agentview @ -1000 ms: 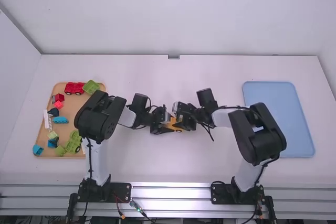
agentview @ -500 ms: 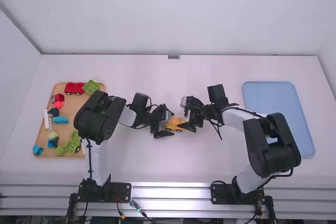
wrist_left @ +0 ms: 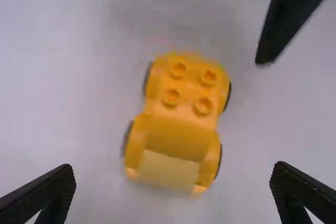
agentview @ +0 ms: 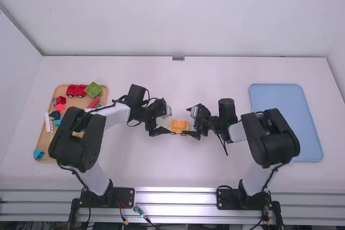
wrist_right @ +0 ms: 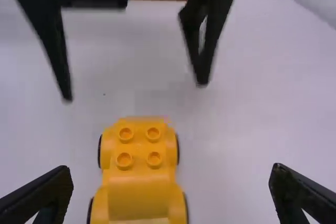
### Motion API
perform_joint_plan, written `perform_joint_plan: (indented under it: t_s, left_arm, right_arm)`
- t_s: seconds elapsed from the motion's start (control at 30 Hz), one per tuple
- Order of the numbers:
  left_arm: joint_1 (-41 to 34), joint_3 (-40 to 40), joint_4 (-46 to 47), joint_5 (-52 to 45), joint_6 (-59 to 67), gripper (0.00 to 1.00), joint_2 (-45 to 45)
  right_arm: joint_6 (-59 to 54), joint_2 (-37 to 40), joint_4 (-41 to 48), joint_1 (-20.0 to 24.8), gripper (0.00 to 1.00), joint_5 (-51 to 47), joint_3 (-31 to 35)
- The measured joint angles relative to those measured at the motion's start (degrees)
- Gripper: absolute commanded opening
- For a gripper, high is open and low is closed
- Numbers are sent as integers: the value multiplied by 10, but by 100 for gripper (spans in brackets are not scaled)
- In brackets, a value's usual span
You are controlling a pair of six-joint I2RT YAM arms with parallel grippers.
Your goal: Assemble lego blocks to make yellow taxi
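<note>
**Yellow car (agentview: 179,126) end-on to 2 wide-open claws, right perhaps a shade nearer**

Seen with 12 o'clock as away from the arm bases, the toy stands on its wheels on the white table (agentview: 145,171), its long axis running roughly from 9 to 3 o'clock. The left gripper (wrist_left: 173,170) waits off its 9 o'clock end, the right gripper (wrist_right: 171,170) off its 3 o'clock end. Each has its fingers spread with nothing pinched between them. The right seems a touch closer, though the gap between the 2 is slight.

That axis is what the coming move turns on. Either claw, coming in from its own end, would straddle the body and close on the 2 wheeled flanks. The line looks squarer to the right claw; to the left it sits a little skewed, so a small wrist turn would help there. Which end faces which arm I can't settle.

The 4 round studs (wrist_right: 125,161) are bare, so I'd judge the job to be at the lower body, with the upper part lacking. With the claws this close, 1 should probably hold back while the other grips, or their tips may knock.
</note>
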State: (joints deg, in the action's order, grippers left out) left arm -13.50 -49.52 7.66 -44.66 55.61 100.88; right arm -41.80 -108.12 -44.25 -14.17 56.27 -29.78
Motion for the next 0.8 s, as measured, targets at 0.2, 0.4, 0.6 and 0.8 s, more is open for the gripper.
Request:
perform_joint_plan:
  t_s: [0.2,0.4,0.6,0.8]
  left_arm:
    - [1,-15,18,68,0,99,-82]
    - [1,-15,19,93,0,99,-88]
    - [1,-15,19,104,0,99,-88]
    - [1,-15,19,125,0,99,-88]
  right_arm:
    - [50,-99,-12,-38,99,10,-35]
    - [69,-136,-14,-60,98,-9,-79]
    - [73,-151,-15,-75,62,-25,-88]
    - [74,-151,-19,-76,45,-26,-89]
